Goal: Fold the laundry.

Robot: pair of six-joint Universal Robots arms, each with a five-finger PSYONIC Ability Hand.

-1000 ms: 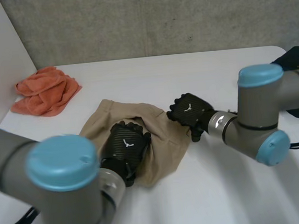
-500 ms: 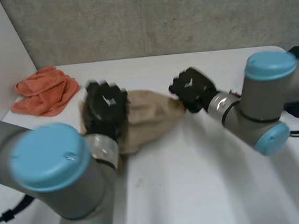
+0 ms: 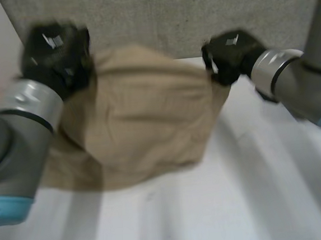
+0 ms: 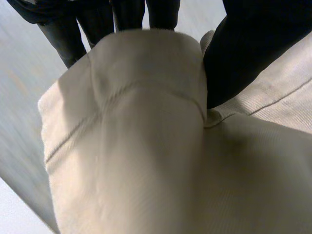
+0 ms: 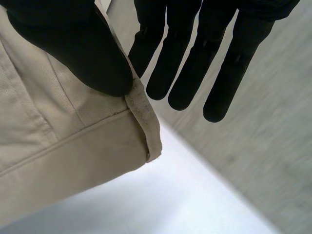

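The head camera looks down from behind the robot at the white table and the grey wall beyond. Each wrist camera peers along its own palm from very near, and all three views share the tan cloth.

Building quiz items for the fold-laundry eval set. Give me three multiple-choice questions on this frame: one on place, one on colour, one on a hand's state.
1. Where is the cloth?
A) spread flat, untouched
B) held up between the left hand and the right hand
C) inside a basket

2. What colour is the cloth?
A) orange
B) tan
C) blue

3. What is the right hand doing?
A) open, clear of the cloth
B) shut, holding nothing
C) pinching the cloth's hemmed edge

Answers:
1 B: in the head view each hand grips an upper corner and the cloth hangs down from them.
2 B: it reads tan in all three views.
3 C: in the right wrist view its thumb presses on the hem.
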